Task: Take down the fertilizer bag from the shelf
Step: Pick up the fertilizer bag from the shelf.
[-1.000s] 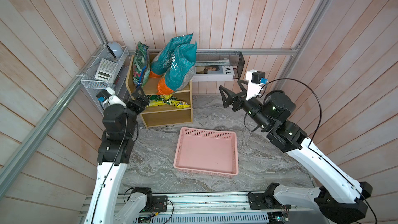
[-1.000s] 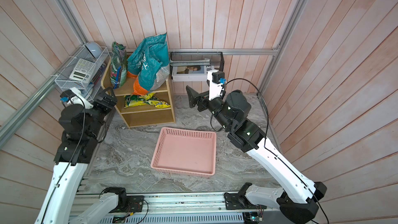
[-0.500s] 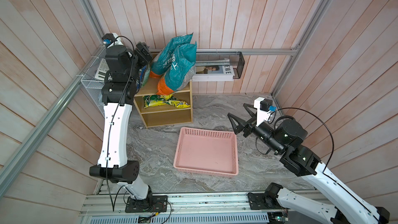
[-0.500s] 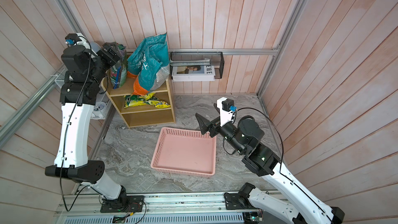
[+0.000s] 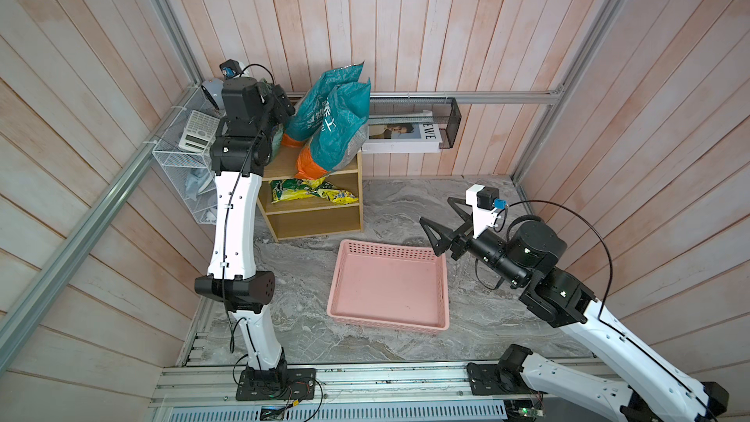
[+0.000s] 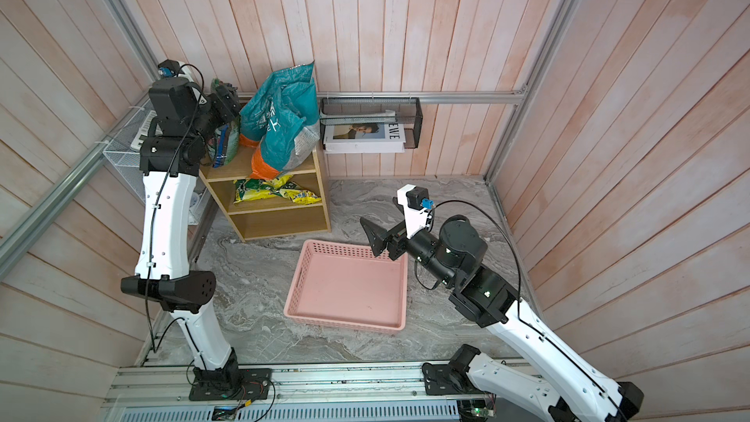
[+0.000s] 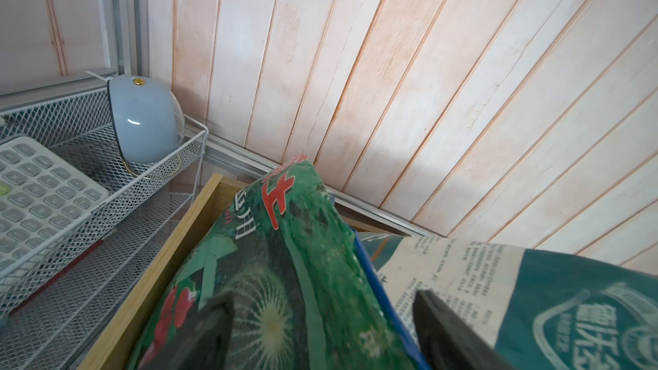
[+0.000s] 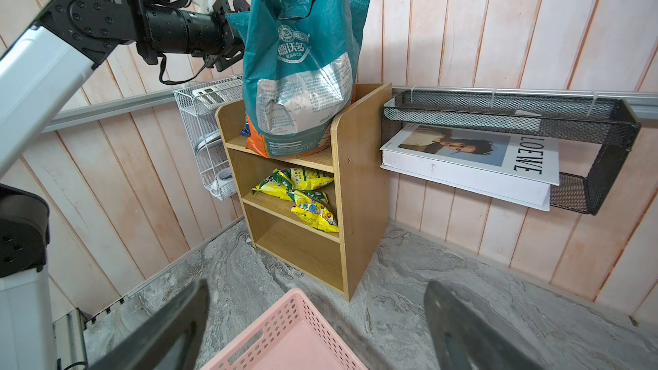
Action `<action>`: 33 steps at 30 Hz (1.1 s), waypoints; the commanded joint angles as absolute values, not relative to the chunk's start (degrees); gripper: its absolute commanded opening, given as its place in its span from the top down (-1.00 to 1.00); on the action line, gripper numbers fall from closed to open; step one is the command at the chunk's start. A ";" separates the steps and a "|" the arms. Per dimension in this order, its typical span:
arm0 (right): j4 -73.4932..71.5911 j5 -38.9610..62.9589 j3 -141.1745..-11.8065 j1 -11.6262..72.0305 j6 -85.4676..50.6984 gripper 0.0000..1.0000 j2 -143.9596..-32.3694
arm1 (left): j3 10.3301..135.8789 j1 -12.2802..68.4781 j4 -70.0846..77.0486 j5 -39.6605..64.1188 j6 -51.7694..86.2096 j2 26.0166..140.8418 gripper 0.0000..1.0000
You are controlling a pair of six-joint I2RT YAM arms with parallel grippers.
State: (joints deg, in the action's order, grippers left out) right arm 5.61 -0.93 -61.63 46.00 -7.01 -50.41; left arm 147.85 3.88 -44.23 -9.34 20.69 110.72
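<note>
The fertilizer bag (image 7: 285, 243), green with red characters, stands upright at the wall-side end of the shelf's (image 5: 316, 221) top tier. My raised arm hides most of it in both top views; a strip of the bag (image 6: 225, 144) shows below the wrist. My left gripper (image 7: 320, 300) is at the bag's top, open, one finger on each side of it; I cannot tell if the pads touch. In a top view the left gripper (image 5: 284, 105) sits beside the big teal bag (image 5: 332, 123). My right gripper (image 5: 436, 211) hangs open and empty over the pink basket's far rim.
The teal bag (image 8: 302, 48) stands beside the green one on the same tier. A yellow bag (image 5: 312, 190) lies on the middle tier. A white wire rack (image 5: 178, 152) with a calculator (image 5: 197, 129) flanks the shelf, a black mesh basket (image 5: 450, 123) holds a book, and a pink basket (image 5: 389, 249) sits on the floor.
My left arm has risen from low beside the shelf to its top tier, and its jaws have narrowed around the green bag. My right arm has drawn back and down toward the pink basket.
</note>
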 commanded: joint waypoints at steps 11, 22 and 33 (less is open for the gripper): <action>4.13 0.00 -60.99 46.27 -6.24 -0.96 -50.60 | 152.60 4.21 -42.85 -9.11 17.90 109.74 1.00; 2.90 0.02 -60.92 46.32 -5.80 -0.96 -52.11 | 151.28 10.08 -51.59 -25.92 15.31 95.28 1.00; 2.72 -4.86 -59.47 46.32 -8.32 -0.96 -51.55 | 138.12 28.01 -65.03 -27.52 14.87 77.96 1.00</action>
State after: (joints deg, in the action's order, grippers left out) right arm 3.68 -1.58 -61.06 46.02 -6.81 -52.49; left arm 139.50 26.63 -65.95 -29.54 13.56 79.50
